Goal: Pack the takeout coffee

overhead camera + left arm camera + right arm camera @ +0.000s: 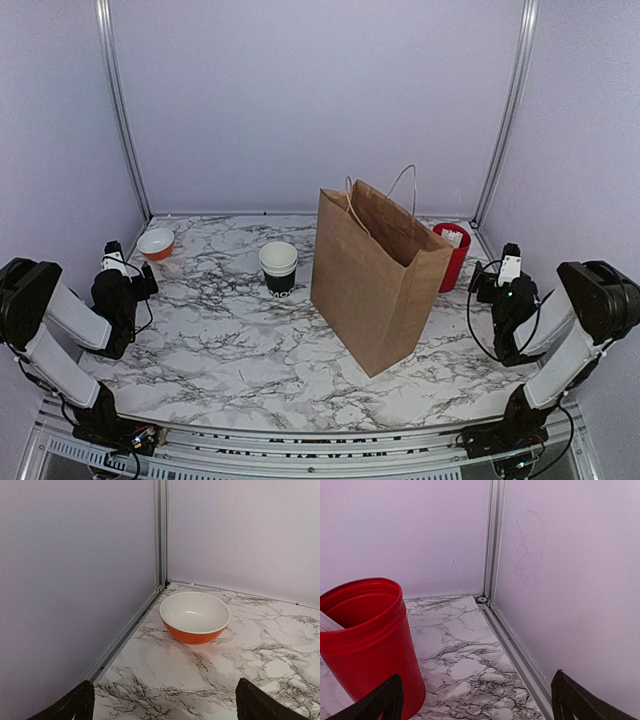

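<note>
Takeout coffee cup (278,268): upright mid-table, just left of paper bag (375,275); no lid seen. Probably light, thin-walled, crushable. Grip gently around the side wall. Left gripper (169,710), right gripper (482,702): spread wide, empty, well apart from cup.

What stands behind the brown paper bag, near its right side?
A red container with something white inside. The bag covers its lower left part; anything else behind it cannot be seen.
</note>
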